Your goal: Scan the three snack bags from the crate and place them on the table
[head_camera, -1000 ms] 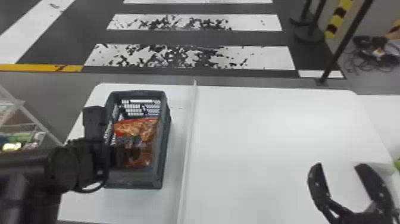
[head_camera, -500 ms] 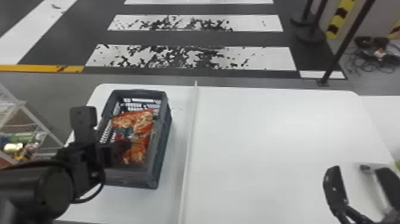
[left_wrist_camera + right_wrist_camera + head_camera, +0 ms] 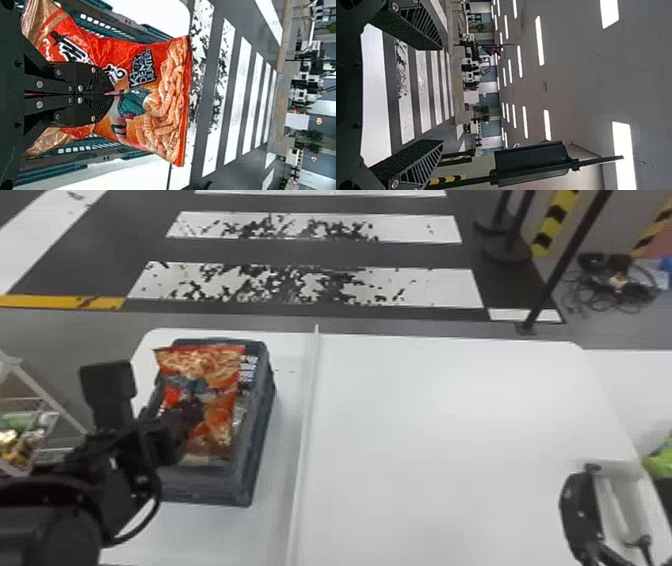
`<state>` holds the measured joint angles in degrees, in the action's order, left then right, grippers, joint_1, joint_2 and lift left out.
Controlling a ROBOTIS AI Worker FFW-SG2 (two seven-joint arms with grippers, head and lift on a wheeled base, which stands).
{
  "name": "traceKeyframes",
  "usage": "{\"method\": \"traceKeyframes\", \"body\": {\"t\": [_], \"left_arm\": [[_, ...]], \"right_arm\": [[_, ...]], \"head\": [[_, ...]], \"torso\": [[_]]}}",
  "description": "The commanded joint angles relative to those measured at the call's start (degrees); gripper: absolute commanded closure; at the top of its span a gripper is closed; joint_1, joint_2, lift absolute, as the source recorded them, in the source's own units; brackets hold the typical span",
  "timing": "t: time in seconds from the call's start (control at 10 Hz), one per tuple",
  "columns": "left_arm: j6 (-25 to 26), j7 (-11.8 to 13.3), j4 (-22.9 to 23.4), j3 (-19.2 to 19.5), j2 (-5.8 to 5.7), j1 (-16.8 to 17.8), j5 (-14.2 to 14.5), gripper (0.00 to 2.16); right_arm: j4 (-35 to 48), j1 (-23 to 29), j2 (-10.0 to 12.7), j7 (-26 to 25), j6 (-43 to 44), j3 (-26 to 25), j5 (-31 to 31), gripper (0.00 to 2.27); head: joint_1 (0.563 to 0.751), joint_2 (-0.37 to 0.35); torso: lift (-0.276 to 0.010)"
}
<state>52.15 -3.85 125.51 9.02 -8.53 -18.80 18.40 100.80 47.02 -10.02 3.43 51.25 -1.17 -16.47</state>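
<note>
One snack bag (image 3: 164, 79) is pinched in the left end effector (image 3: 113, 94) above the crate (image 3: 252, 470), the right end effector (image 3: 442, 95) spread wide; scanning and placing it on the bench (image 3: 425, 415) seem left to do

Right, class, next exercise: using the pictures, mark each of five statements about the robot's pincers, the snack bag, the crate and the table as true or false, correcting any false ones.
1. The left pincer grips a snack bag. True.
2. Both pincers are shut. False: the right pincer is open, with nothing between its fingers.
3. The crate stands on the table, left of the raised strip. True.
4. The crate is bright yellow. False: it is dark grey.
5. The gripped bag is mostly red and orange. True.
</note>
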Motion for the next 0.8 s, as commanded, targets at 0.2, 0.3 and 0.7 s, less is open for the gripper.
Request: {"method": "traceKeyframes", "body": {"t": [0.2,0.3,0.7], "left_arm": [[-12.63,-2.57,4.48,-1.9,-0.09,-4.14,-3.37,2.14],[-13.86,-3.54,5.53,-3.14,-0.17,-5.1,-5.22,2.13],[-11.4,-1.25,17.57,-9.99,-0.96,-10.64,-7.33,2.13]], "right_arm": [[-1.92,-0.26,0.0,0.35,5.91,-0.15,-0.84,0.1],[-2.27,-0.35,0.0,0.7,7.32,-0.06,-1.02,0.1],[-2.36,-0.53,0.18,0.7,8.9,-0.15,-1.1,0.1]], "head": [[0.695,-0.011],[0.695,-0.011],[0.695,-0.066]], "torso": [[-0.037],[-0.037],[-0.037]]}}
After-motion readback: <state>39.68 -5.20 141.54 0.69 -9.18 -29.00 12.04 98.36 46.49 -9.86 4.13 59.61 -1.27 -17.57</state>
